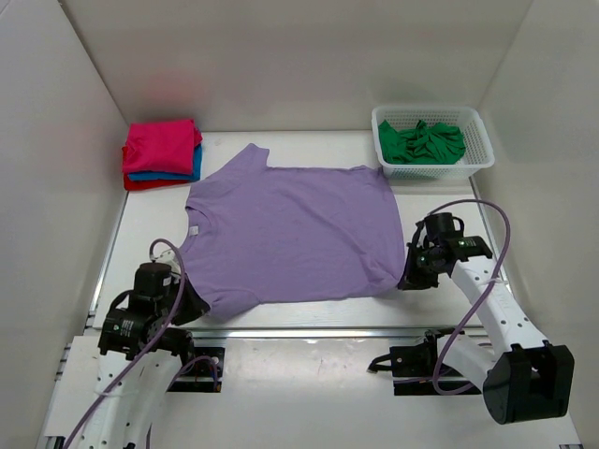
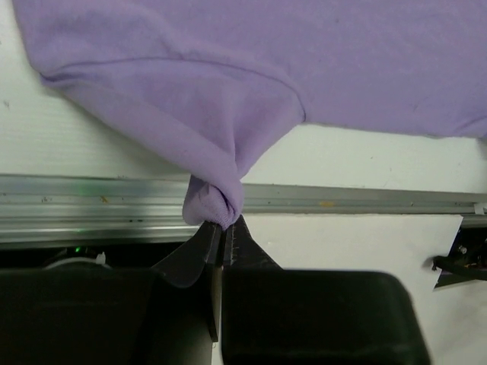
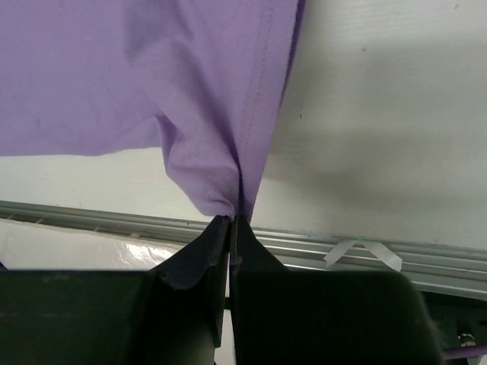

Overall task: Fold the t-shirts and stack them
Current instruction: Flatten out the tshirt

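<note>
A lilac purple t-shirt (image 1: pixel 290 234) lies spread flat across the table. My left gripper (image 1: pixel 192 304) is shut on its near left sleeve, and the left wrist view shows the bunched cloth (image 2: pixel 217 201) pinched at my left gripper (image 2: pixel 224 225). My right gripper (image 1: pixel 409 277) is shut on the near right hem corner; the cloth (image 3: pixel 228 175) gathers into my right gripper (image 3: pixel 230 220). At the back left sits a folded stack with a magenta pink t-shirt (image 1: pixel 161 145) on top, a blue one (image 1: pixel 194 166) under it and a red one (image 1: pixel 140 183) lowest. A crumpled green t-shirt (image 1: pixel 423 142) fills the basket.
The white lattice basket (image 1: pixel 468 168) stands at the back right. A metal rail (image 1: pixel 309 330) runs along the table's near edge, just on the near side of both grippers. White walls close in the left, back and right sides.
</note>
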You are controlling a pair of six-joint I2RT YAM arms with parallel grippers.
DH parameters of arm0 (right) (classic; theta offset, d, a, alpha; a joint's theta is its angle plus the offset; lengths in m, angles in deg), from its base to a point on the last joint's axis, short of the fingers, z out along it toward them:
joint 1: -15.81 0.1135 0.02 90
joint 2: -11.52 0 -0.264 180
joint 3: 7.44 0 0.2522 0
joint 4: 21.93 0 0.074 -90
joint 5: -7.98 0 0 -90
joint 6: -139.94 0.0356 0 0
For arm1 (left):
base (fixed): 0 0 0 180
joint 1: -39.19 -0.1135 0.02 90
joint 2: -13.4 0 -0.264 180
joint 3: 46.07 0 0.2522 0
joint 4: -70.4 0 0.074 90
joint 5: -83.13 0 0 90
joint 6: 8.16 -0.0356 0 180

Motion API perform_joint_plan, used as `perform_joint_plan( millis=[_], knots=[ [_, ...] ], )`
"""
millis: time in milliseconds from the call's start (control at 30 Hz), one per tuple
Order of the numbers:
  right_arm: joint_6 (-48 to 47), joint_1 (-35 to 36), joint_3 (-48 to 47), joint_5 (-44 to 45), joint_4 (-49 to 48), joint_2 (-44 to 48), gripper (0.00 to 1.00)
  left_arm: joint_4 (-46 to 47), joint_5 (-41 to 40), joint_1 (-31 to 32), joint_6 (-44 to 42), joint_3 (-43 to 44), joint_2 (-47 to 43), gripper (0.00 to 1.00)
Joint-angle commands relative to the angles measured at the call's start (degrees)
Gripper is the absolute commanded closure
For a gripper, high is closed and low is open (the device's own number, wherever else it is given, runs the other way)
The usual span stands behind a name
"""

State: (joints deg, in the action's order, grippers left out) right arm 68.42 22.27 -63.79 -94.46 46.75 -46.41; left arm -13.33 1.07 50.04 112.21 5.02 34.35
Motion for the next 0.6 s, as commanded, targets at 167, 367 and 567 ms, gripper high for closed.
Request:
perform_joint_plan(
  millis=[167, 367, 567],
  knots=[
    [2.6, 3.2, 3.7, 1.5, 5.0, 2.1, 1.0, -8.7, 0.1, -0.7, -1.5, 7.6, 2.6, 1.0],
    [1.2, 2.6, 4.4, 1.0, 6.4, 2.8, 1.0, -8.6, 0.8, 3.8, 3.7, 9.0, 3.9, 1.0],
    [-2.0, 0.9, 2.8, 1.7, 5.9, -2.3, 1.0, -0.8, -1.3, -1.5, -0.5, 9.6, 10.0, 1.0]
  ],
)
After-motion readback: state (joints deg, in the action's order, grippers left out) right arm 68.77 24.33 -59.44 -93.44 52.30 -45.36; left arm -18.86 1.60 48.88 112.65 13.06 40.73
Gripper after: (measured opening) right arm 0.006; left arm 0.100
